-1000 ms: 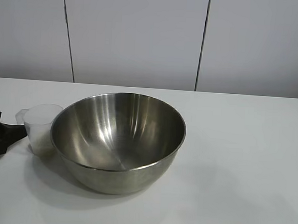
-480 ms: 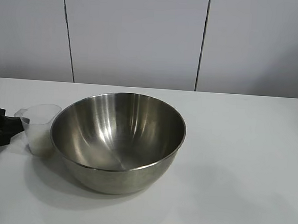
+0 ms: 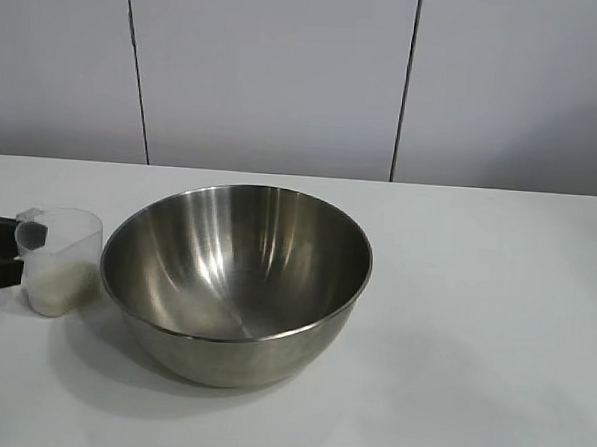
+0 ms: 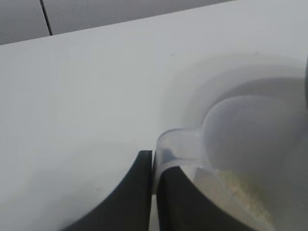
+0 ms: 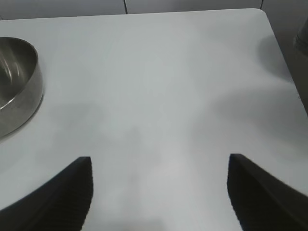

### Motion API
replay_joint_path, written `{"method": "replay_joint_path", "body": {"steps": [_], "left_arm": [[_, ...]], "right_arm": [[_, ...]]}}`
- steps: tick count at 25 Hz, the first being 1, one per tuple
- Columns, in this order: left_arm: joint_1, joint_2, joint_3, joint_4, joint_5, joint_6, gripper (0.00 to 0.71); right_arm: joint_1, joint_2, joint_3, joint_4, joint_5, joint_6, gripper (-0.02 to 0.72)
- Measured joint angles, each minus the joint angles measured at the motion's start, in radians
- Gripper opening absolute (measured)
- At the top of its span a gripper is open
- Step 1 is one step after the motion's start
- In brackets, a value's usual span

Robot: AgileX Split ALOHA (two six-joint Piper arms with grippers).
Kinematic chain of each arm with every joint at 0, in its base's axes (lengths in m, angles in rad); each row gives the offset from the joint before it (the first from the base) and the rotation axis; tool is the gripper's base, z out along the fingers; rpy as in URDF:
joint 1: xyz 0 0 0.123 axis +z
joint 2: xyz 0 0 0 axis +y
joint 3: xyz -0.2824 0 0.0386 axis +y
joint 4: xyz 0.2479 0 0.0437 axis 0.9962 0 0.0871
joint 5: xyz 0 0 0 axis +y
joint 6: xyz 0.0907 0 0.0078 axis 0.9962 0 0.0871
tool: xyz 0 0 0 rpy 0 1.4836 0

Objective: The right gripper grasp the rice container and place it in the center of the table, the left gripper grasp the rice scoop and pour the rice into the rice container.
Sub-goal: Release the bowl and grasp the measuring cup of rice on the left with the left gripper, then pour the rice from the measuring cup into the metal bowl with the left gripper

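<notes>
Pinching handle of rice scoop [image 3: 58, 261], left gripper [image 4: 153, 180] clenched; light, flimsy, slippery plastic. Rice container [image 3: 235, 280] at scoop's three o'clock. Right gripper [image 5: 159, 192] gapes idle.

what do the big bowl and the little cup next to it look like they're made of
The bowl looks like stainless steel with a brushed, shiny finish: its inside shows streaky bright reflections. The cup looks like thin translucent plastic, slightly frosted: the white rice inside shows through its wall. Neither can be confirmed beyond its look.
</notes>
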Motion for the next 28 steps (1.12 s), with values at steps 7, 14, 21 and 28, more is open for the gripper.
{"method": "replay_joint_path", "body": {"steps": [7,14,21,28], "left_arm": [[0.0,-0.223,0.0,0.083,0.012,-0.042,0.008],[-0.063,-0.532,0.007,0.24,0.259,-0.045,0.007],[-0.322,-0.704,0.01,0.138,0.574,0.023,0.006],[-0.516,-0.704,0.01,-0.25,0.67,0.518,0.006]], "right_arm": [[0.0,0.0,0.0,0.0,0.0,0.0,0.536],[0.0,0.0,0.0,0.0,0.0,0.0,0.536],[0.0,0.0,0.0,0.0,0.0,0.0,0.536],[0.0,0.0,0.0,0.0,-0.001,0.0,0.536]]}}
